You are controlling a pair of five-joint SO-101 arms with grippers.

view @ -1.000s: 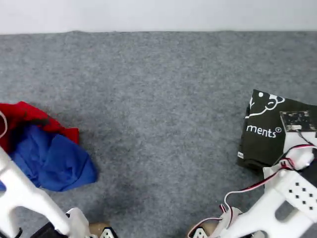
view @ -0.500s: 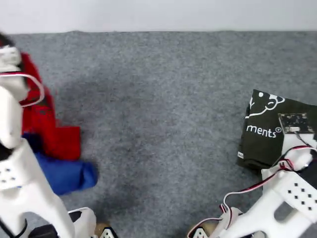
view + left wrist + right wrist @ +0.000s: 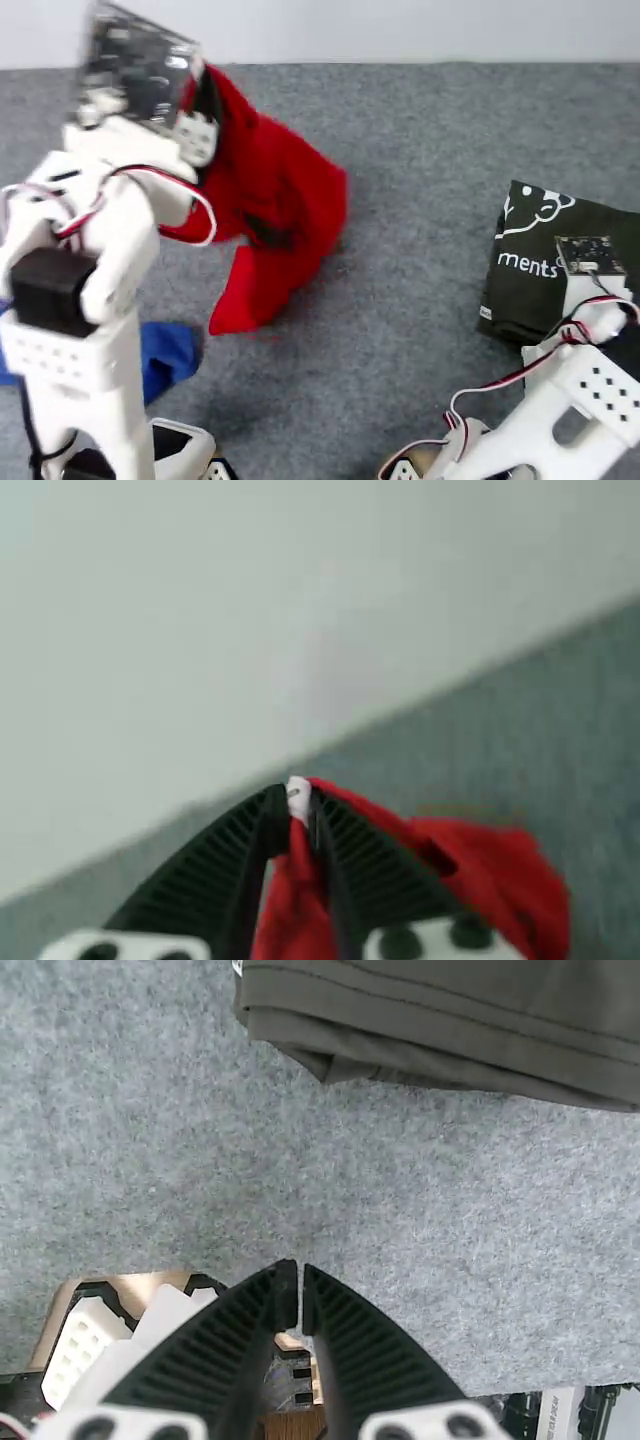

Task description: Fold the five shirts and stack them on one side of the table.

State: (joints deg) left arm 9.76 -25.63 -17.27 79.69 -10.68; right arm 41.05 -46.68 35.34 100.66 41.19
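My left gripper (image 3: 298, 820) is shut on the red shirt (image 3: 470, 870) and holds it up off the table. From above, the red shirt (image 3: 275, 215) hangs from the raised left arm (image 3: 120, 170), with its lower end touching the grey felt table (image 3: 400, 180) left of centre. A blue shirt (image 3: 165, 355) lies crumpled at the left, partly hidden by that arm. At the right edge lies a folded dark olive shirt (image 3: 530, 270) with white print. My right gripper (image 3: 298, 1290) is shut on nothing, low over the table near the folded dark shirt (image 3: 450, 1020).
A pale wall (image 3: 400, 30) runs along the far edge of the table. The right arm's white body (image 3: 570, 390) and its cables stand at the near right corner. Bare felt lies between the red shirt and the dark shirt.
The left arm swung up and toward the middle, lifting the red shirt off the blue one and dragging it rightward. The right arm has kept still.
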